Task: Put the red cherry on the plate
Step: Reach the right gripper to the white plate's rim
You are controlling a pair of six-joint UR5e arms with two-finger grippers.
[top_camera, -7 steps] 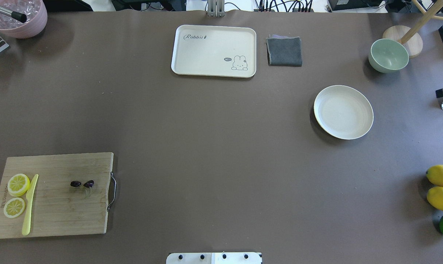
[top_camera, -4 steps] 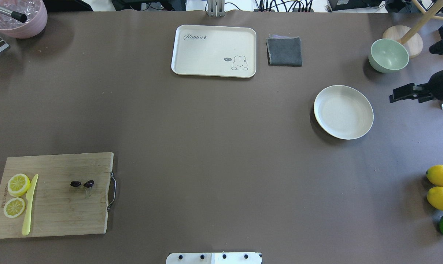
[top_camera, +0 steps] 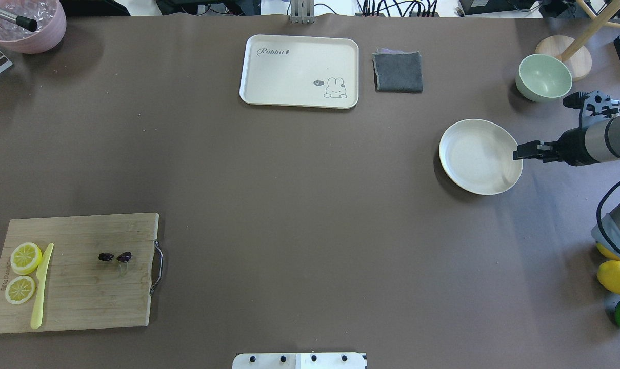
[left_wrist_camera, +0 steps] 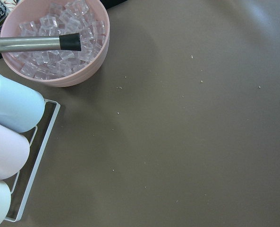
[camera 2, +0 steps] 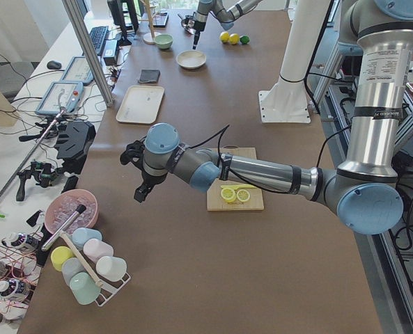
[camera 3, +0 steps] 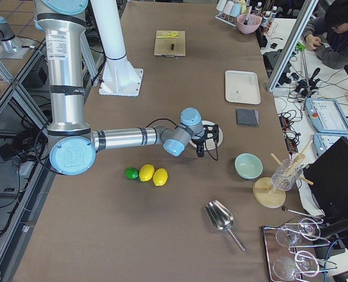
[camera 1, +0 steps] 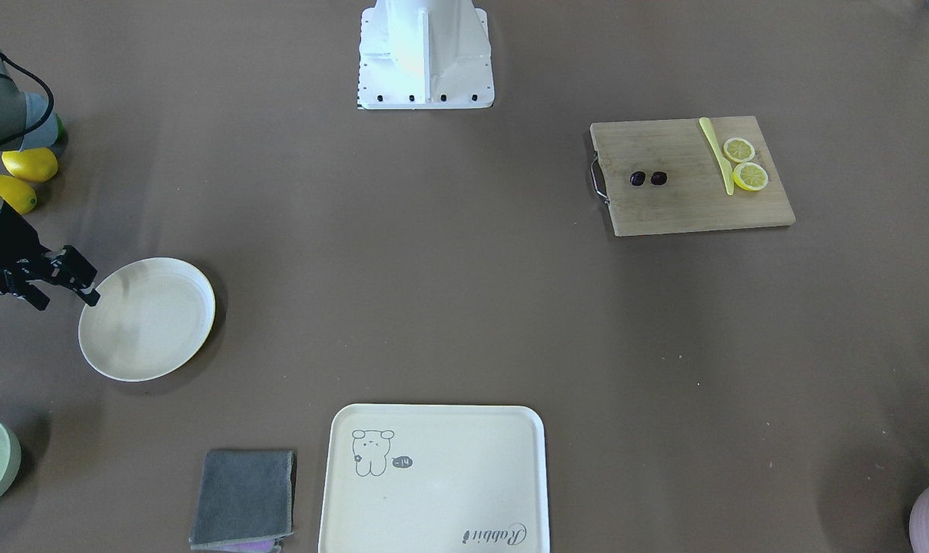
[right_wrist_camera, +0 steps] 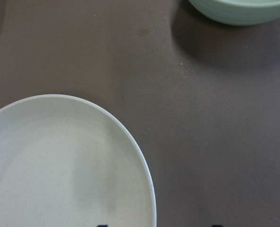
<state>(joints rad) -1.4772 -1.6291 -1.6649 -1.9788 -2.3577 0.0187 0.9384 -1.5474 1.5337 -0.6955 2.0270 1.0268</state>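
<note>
The right arm's fingers [top_camera: 518, 152] have just moved in from the right edge of the bench [top_camera: 299, 205]. A second ago they were almost out of sight in the overhead view. Now they hang just at the right rim of the plate [top_camera: 468, 159]. The wrist camera on that arm looks down on the plate's rim and shows two dark tips far apart, so these fingers are wide and hold nothing. The plate has not moved; it sits near the right edge of the bench, about halfway to the far edge, and it has no food on it. The red cherry [top_camera: 123, 256] has not moved either. It lies on the wooden board [top_camera: 79, 292] in the near left corner of the bench, next to two lemon slices [top_camera: 25, 258] and a yellow knife [top_camera: 42, 287]. It is well apart from the plate, and the right arm is on the wrong side of the bench to pick it up. The left arm's fingers [camera 2: 142, 195] hang near the pink bowl [camera 2: 70, 209] of ice at the far left corner. I cannot tell if they are wide or narrow. So the job has hardly begun. I think the left arm is the closer one to the cherry and would have to fetch it.
</note>
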